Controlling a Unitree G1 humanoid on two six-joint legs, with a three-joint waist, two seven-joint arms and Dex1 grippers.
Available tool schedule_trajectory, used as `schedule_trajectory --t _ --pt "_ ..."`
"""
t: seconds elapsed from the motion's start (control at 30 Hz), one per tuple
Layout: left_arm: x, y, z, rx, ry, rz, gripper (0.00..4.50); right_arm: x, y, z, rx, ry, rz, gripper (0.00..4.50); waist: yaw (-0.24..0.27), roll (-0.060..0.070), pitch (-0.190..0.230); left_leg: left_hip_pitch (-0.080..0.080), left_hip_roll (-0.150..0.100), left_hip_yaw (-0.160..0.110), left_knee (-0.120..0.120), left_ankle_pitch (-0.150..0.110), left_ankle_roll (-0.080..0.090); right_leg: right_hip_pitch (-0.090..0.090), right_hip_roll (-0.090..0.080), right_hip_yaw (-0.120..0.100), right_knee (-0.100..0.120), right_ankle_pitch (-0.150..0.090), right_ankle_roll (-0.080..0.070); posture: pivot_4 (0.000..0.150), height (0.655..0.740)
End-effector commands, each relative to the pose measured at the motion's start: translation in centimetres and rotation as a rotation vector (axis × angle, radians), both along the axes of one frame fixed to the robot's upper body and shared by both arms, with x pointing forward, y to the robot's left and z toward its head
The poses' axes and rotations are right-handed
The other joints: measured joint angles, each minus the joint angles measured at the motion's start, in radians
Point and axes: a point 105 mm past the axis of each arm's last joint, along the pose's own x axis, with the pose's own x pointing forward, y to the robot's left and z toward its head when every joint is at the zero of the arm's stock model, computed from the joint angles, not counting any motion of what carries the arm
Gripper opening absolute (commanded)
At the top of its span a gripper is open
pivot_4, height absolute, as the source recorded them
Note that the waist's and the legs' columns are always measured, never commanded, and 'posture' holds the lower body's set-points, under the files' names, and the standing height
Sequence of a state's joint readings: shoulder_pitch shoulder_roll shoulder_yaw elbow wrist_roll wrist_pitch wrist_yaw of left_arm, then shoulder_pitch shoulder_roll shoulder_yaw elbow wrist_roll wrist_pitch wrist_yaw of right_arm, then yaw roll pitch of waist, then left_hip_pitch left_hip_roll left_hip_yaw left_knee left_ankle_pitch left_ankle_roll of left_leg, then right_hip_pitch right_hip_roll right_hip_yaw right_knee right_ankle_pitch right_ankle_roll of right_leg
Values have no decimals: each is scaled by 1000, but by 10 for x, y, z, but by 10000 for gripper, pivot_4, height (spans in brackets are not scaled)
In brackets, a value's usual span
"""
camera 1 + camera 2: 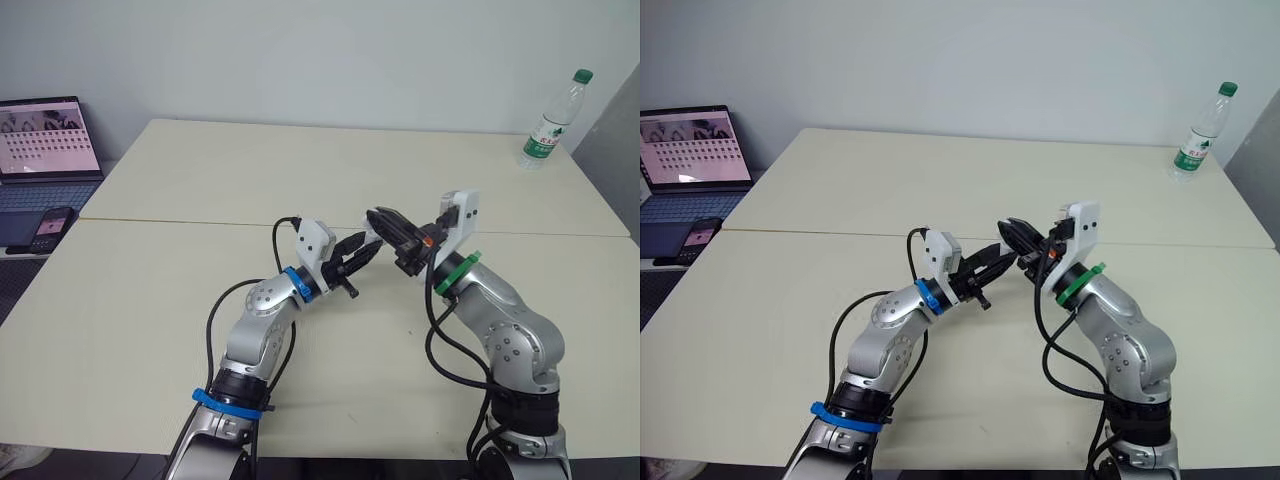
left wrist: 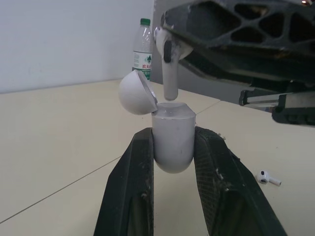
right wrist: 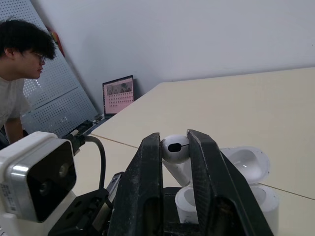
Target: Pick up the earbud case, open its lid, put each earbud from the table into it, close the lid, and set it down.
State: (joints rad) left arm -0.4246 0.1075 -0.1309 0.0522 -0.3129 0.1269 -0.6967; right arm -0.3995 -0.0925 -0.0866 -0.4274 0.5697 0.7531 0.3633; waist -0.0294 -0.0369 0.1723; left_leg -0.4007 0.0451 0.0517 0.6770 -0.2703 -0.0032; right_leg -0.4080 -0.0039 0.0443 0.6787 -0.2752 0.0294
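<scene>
Gripping the case (image 2: 172, 147) by its body, lid (image 2: 135, 93) open: left gripper (image 1: 362, 250). Right gripper (image 3: 174, 140) pinches an earbud (image 2: 170, 73) just above the case mouth. Second earbud (image 2: 268, 178) on table (image 2: 59, 137), near left gripper.

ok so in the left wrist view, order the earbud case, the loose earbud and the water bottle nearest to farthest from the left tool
1. earbud case, gripped in the left tool itself
2. loose earbud, lying on the table close by
3. water bottle, far back on the table
</scene>
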Motion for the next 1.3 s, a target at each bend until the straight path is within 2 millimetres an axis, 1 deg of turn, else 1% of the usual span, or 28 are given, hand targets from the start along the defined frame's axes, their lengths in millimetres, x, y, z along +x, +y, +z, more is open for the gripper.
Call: schedule_trajectory --t 0.03,0.33,0.6,0.83,0.87,0.9,0.97,1.0,1.07,1.1,1.13,1.17,1.2,1.3 --pt "-9 -3 20 -62 -53 -33 7913 -2 -2 5 -5 -41 -13 3834 0 0 0 0 0 0 0 0 0 0 0 0 0 0 0 1500 7362" --pt "-8 -1 27 -133 -22 -31 7913 -2 0 2 -15 -35 -4 3834 0 0 0 0 0 0 0 0 0 0 0 0 0 0 0 1500 7362" --pt "-11 -4 29 -162 -5 -46 7913 -5 5 -2 1 -15 -1 3834 0 0 0 0 0 0 0 0 0 0 0 0 0 0 0 1500 7362" --pt "-11 -5 30 -169 -3 -49 7913 -5 4 -6 14 26 0 3834 0 0 0 0 0 0 0 0 0 0 0 0 0 0 0 1500 7362" --pt "-11 -5 30 -169 -3 -49 7913 -4 3 -6 14 28 0 11159 0 0 0 0 0 0 0 0 0 0 0 0 0 0 0 1500 7362" --pt "-11 -5 30 -169 -3 -49 7913 -5 2 -5 14 28 0 13461 0 0 0 0 0 0 0 0 0 0 0 0 0 0 0 1500 7362" --pt "-11 -5 30 -170 -4 -50 7913 -4 1 -4 15 24 -2 19980 0 0 0 0 0 0 0 0 0 0 0 0 0 0 0 1500 7362" --pt "-11 -5 30 -170 -5 -50 7913 -4 -1 -2 17 19 -7 24113 0 0 0 0 0 0 0 0 0 0 0 0 0 0 0 1500 7362" --pt "-11 -5 30 -169 -6 -51 7913 -3 -3 1 22 5 -14 31018 0 0 0 0 0 0 0 0 0 0 0 0 0 0 0 1500 7362" --pt "-11 -5 30 -168 -6 -52 7913 -2 -5 4 26 -5 -18 35676 0 0 0 0 0 0 0 0 0 0 0 0 0 0 0 1500 7362" --pt "-11 -5 29 -166 -7 -53 7913 -2 -6 7 34 -20 -21 38475 0 0 0 0 0 0 0 0 0 0 0 0 -1 0 0 1500 7362" --pt "-11 -5 29 -163 -8 -54 7913 -3 -9 12 46 -37 -23 42673 0 0 0 0 0 0 0 0 0 0 0 0 -1 0 0 1500 7362" --pt "-11 -5 28 -162 -9 -55 7913 -3 -12 16 58 -50 -26 44566 0 0 0 0 0 0 0 0 0 0 0 0 -1 0 0 1500 7362" --pt "-11 -4 28 -161 -11 -55 7913 0 -21 22 47 -64 -54 44566 0 0 0 -1 0 0 0 0 0 0 0 0 -1 0 0 1500 7362"
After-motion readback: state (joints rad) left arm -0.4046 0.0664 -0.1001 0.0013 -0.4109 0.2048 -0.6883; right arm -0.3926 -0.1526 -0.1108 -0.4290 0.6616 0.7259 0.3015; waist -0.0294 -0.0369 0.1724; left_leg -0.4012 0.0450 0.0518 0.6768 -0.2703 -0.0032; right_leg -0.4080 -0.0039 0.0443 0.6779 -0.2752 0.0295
